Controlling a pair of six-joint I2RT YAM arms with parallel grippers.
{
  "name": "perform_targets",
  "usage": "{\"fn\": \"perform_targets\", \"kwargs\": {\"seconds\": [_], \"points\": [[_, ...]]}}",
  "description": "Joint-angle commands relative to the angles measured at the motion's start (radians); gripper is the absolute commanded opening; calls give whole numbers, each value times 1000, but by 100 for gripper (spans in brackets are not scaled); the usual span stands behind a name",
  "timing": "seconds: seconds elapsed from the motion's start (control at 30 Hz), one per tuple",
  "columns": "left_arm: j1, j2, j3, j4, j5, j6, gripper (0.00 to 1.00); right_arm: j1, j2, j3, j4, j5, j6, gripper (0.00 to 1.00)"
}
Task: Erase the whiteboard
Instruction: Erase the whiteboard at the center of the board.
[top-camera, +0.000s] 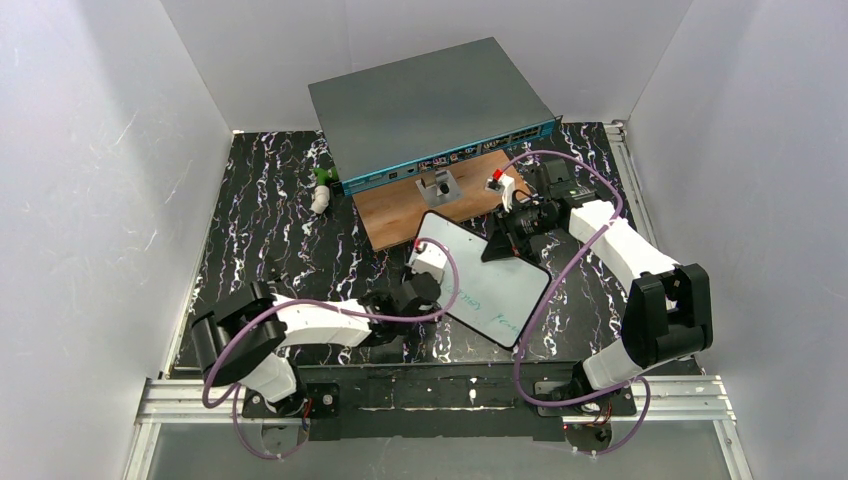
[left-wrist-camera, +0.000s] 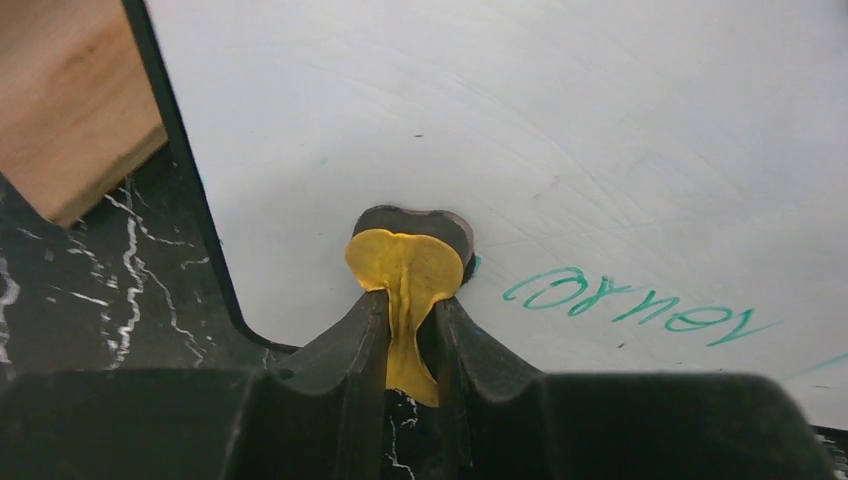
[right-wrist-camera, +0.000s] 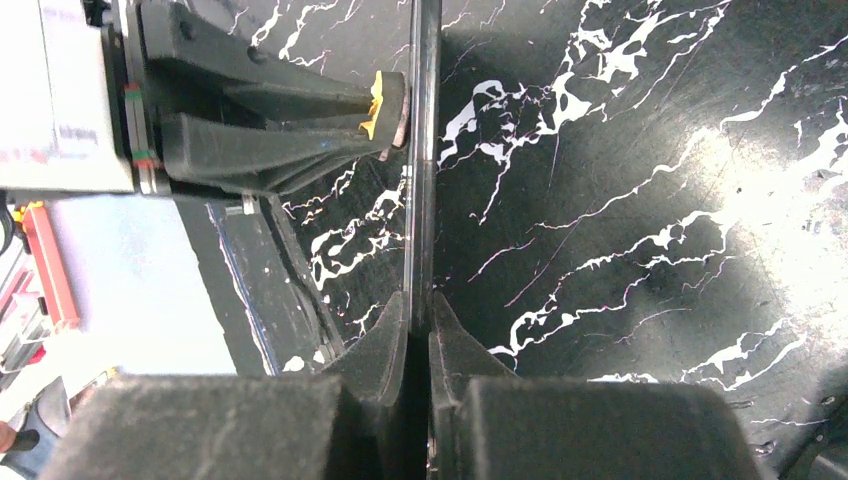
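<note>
Since wiping would likely shove it, the right gripper (right-wrist-camera: 420, 312) is clamped tight on the rim of the whiteboard (top-camera: 495, 290), between the arms. The left gripper (left-wrist-camera: 412, 315), nearly closed, pinches a yellow eraser pad (left-wrist-camera: 405, 262) against it beside the green writing (left-wrist-camera: 640, 300).

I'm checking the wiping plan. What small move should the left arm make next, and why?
Probably slide the left gripper, shut on the yellow pad, sideways along the whiteboard onto the green writing. The pad appears pressed to the board just beside those unwiped letters, and the right gripper clamps the board's edge.
</note>
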Motion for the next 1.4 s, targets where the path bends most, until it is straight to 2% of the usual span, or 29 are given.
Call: {"fn": "perform_targets", "kwargs": {"seconds": [0.0, 0.13, 0.27, 0.53, 0.7, 0.87, 1.0, 1.07, 1.23, 1.37], "points": [[116, -75, -83, 5, 76, -204, 0, 56, 8, -4, -45, -77, -77, 1], [129, -95, -75, -60, 65, -176, 0, 56, 7, -3, -46, -78, -77, 1], [120, -25, -52, -6, 152, -125, 0, 56, 7, -5, -45, -74, -77, 1], [-54, 98, 21, 105, 243, 77, 0, 56, 11, -5, -46, -78, -78, 1], [-97, 152, 59, 95, 212, 109, 0, 56, 9, -4, -45, -77, -78, 1], [-62, 109, 30, 14, -3, 5, 0, 56, 6, -4, -46, -77, -79, 1], [89, -13, -115, 52, 61, -218, 0, 56, 5, -4, -46, -79, -79, 1], [133, -64, -157, 74, 89, -259, 0, 56, 4, -4, -46, -79, -78, 1], [132, -41, -117, 75, 173, -194, 0, 56, 9, -4, -45, -80, -77, 1], [56, 12, -54, 136, 201, -27, 0, 56, 11, -6, -44, -79, -78, 1]]}}
